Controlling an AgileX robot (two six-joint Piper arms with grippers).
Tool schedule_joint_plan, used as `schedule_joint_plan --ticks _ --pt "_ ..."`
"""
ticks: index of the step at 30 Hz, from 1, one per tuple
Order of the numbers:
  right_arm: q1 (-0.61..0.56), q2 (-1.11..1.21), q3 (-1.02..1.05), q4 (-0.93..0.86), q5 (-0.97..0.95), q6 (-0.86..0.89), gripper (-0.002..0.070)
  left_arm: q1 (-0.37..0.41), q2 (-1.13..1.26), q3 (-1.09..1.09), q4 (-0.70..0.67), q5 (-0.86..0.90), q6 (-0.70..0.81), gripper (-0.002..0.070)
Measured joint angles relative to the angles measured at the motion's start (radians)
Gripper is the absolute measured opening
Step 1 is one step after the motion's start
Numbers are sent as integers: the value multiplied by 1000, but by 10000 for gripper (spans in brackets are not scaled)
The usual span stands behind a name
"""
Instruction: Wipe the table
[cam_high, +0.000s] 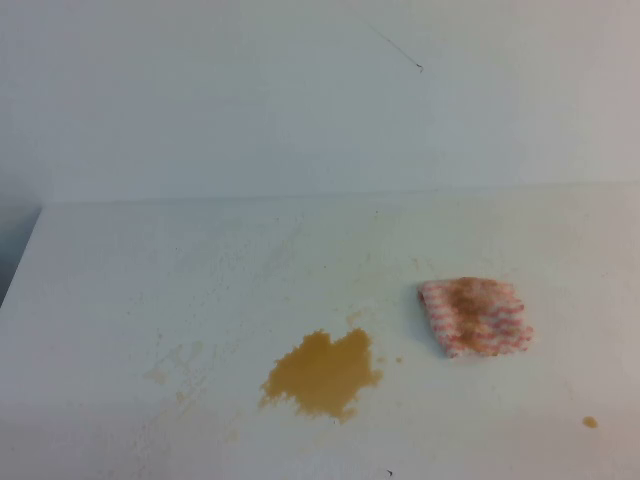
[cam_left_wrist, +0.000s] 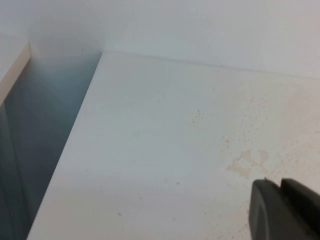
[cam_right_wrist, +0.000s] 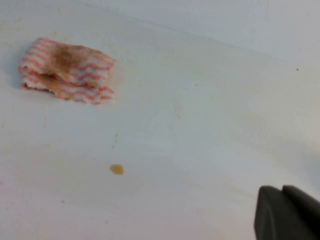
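A folded red-and-white striped cloth (cam_high: 475, 316), stained brown on top, lies on the white table (cam_high: 150, 260) right of centre; it also shows in the right wrist view as the cloth (cam_right_wrist: 66, 70). A large orange-brown spill (cam_high: 322, 374) sits near the front middle. A small orange drop (cam_high: 590, 422) lies at the front right, and the drop (cam_right_wrist: 116, 169) shows again in the right wrist view. Neither arm appears in the high view. My left gripper (cam_left_wrist: 280, 183) is shut and empty above the table's left part. My right gripper (cam_right_wrist: 281, 189) is shut and empty, well away from the cloth.
Faint dried smears (cam_high: 175, 365) mark the table left of the spill, and the smears (cam_left_wrist: 247, 162) lie just ahead of the left gripper. The table's left edge (cam_left_wrist: 75, 135) drops to a dark gap. A white wall (cam_high: 300, 100) stands behind the table.
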Motion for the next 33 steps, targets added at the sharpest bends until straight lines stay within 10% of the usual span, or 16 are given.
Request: schedule_joint_plan --ticks 33 --pt "0 0 0 77 0 0 -2 0 0 0 0 0 0 -4"
